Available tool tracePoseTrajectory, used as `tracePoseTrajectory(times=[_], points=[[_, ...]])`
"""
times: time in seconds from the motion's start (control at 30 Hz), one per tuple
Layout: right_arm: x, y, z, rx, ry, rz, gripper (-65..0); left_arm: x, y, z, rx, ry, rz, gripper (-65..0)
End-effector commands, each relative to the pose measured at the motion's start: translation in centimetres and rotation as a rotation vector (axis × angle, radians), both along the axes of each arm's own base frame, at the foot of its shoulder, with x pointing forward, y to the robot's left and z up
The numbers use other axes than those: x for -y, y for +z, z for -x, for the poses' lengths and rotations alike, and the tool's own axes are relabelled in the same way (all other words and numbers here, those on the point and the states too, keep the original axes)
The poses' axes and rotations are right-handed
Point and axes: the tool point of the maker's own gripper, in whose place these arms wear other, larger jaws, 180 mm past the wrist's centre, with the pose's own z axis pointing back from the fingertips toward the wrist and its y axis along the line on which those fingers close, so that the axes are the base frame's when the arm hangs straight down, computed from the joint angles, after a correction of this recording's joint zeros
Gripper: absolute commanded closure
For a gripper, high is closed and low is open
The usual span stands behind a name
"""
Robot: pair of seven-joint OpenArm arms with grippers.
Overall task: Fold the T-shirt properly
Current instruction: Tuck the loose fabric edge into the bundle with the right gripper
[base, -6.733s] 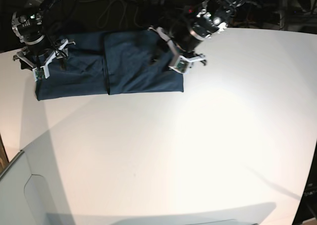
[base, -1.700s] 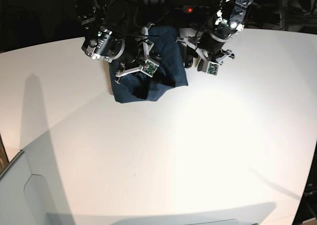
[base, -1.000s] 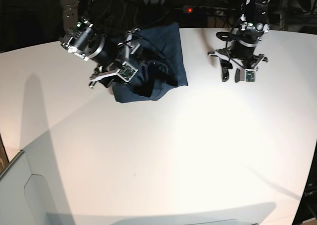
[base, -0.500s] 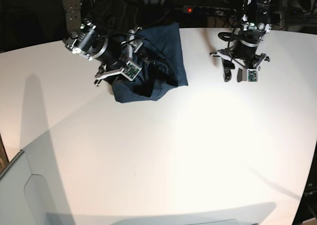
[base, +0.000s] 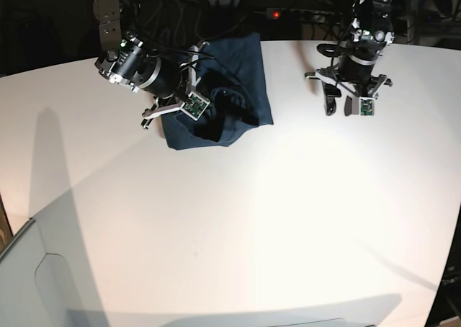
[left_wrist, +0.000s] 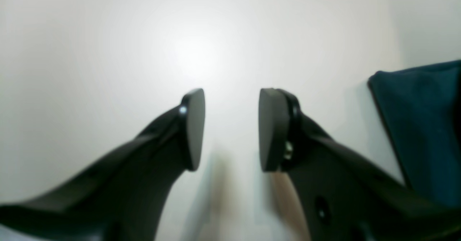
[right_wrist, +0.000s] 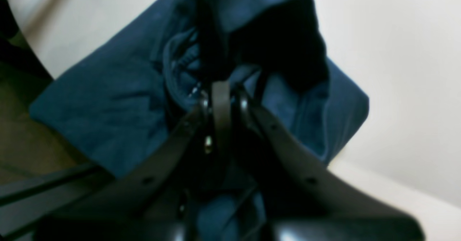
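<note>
**Entry: partly folded T-shirt, right claw pinched on a raised ridge**

Item 1, right gripper [right_wrist: 221, 100]. I see its jaws brought together with no gap between the pads, buried in a bunched ridge of dark navy cloth. I read that as a pinch on the fabric, though the blur hides how much cloth sits between the pads. In the base view the same gripper [base: 189, 104] leans over the near-left part of the bundle.

Item 2, left gripper [left_wrist: 228, 129]. Its jaws stand apart with bare white surface between them; it holds nothing. It hangs over the table [base: 288, 219], well apart from the cloth, whose edge shows only at the right margin of its wrist view.

Item 3, the T-shirt [base: 230, 100]. It lies at the far edge of the table as a loose, irregular bundle, several layers deep. The upper layer is rumpled, with a dark hollow and a lifted lip near the right gripper [right_wrist: 281, 46]. I cannot see the neck label.

Item 4, step in hand. I judge a fold still in the making, the cloth not yet laid flat: the right claw has caught a stray ridge.

Item 5, next move. It calls for drawing that ridge flat across the bundle without dragging the lower layers, then letting go. The left arm may need to pin the far side.
</note>
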Motion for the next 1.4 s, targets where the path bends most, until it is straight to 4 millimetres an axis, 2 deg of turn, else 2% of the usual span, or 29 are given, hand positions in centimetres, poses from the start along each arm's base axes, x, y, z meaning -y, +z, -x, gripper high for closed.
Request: tracePoseTrajectory(times=[0.0,0.17,0.37,0.57,0.6,0.9,0.97,1.07,1.17,1.23,1.37], points=[[-0.3,0.8,-0.2,0.029,0.02,-0.022,-0.4,0.0,1.2,-0.6,0.045,-0.006,-0.005,-24.0],[-0.1,0.3,1.0,0.004,0.028,-0.019,-0.3,0.0,1.2,-0.6,0.046,-0.005,-0.005,-24.0],[-1.8,-0.3,3.4,-0.034,0.1,-0.03,-0.3,-0.1,1.2,-0.6,0.046,-0.006,-0.006,-24.0],[-1.9,1.3,2.7,0.02,0.105,-0.032,-0.4,-0.1,1.2,-0.6,0.045,-0.007,-0.008,-23.9],[-1.4,1.6,2.2,0.033,0.09,-0.025,-0.4,-0.1,1.2,-0.6,0.045,-0.007,-0.008,-23.9],[7.8,3.1,-2.8,0.118,-0.235,0.049,-0.2,-0.1,0.8,-0.1,0.033,-0.006,-0.006,-23.9],[8.7,3.4,-3.3,0.131,-0.265,0.055,-0.2,-0.1,0.8,-0.1,0.033,-0.006,-0.006,-23.9],[8.0,2.3,-3.1,0.097,-0.242,0.048,-0.2,-0.1,0.8,-0.1,0.033,-0.006,-0.006,-23.9],[6.4,0.5,-2.5,0.039,-0.2,0.028,-0.2,0.0,0.8,0.0,0.033,-0.005,-0.005,-23.9],[4.6,-0.2,-1.7,0.009,-0.148,0.007,-0.2,-0.1,0.8,-0.1,0.033,-0.006,-0.006,-23.9],[0.6,0.0,0.2,-0.004,-0.025,-0.03,-0.2,-0.2,0.9,-0.1,0.033,-0.007,-0.009,-23.9]])
